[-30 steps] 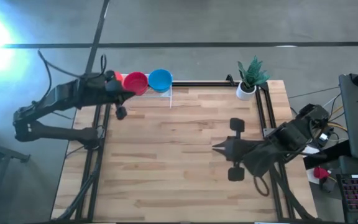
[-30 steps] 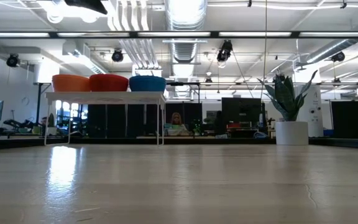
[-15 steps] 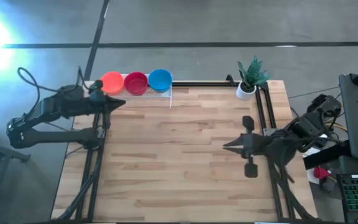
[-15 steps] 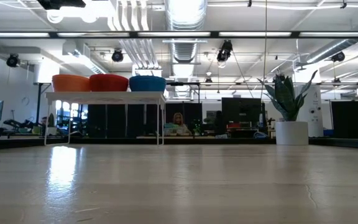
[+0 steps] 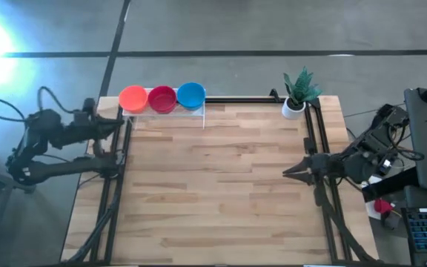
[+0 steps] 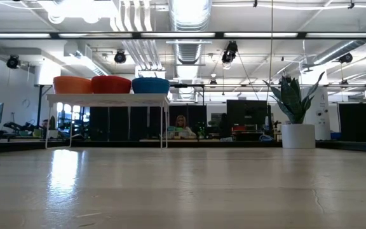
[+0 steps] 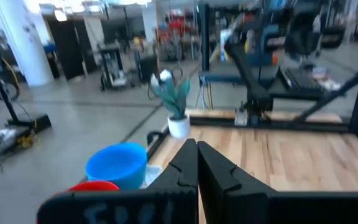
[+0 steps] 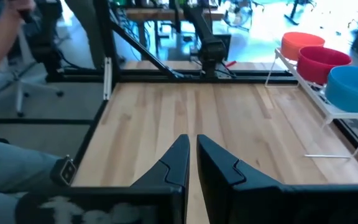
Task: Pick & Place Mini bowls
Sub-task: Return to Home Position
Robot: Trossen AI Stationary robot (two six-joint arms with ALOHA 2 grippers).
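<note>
**Item: mini bowls, three colours, on the rack.**

- Location: orange bowl (image 5: 133, 97), red bowl (image 5: 161, 99) and blue bowl (image 5: 190, 95) stand in a row, rims touching or nearly so. They sit on the white rack (image 6: 107, 99) at the table's (image 5: 221, 178) far left corner. All are upright with mouths up. Whether each colour is a single bowl or a nested pair cannot be told from these views.
- Handling, as judged: light, stiff moulded plastic with smooth and probably slippery walls. They are not fragile, but easily tipped or skated along by a glancing touch. Nested bowls may cling and lift together.
- Hold, as judged: pinch the rim wall with one finger inside and one outside, on the side facing away from the neighbouring bowl. A grip across the full width looks too wide and would slide off the curve.
- Left gripper (image 5: 121, 124): at the table's left edge, near the rack, fingers together, holding nothing.
- Right gripper (image 5: 288, 170): at the right edge, well apart from the bowls, fingers all but together, holding nothing.
- Also present: plant pot (image 5: 293, 108) at the far right corner.
</note>
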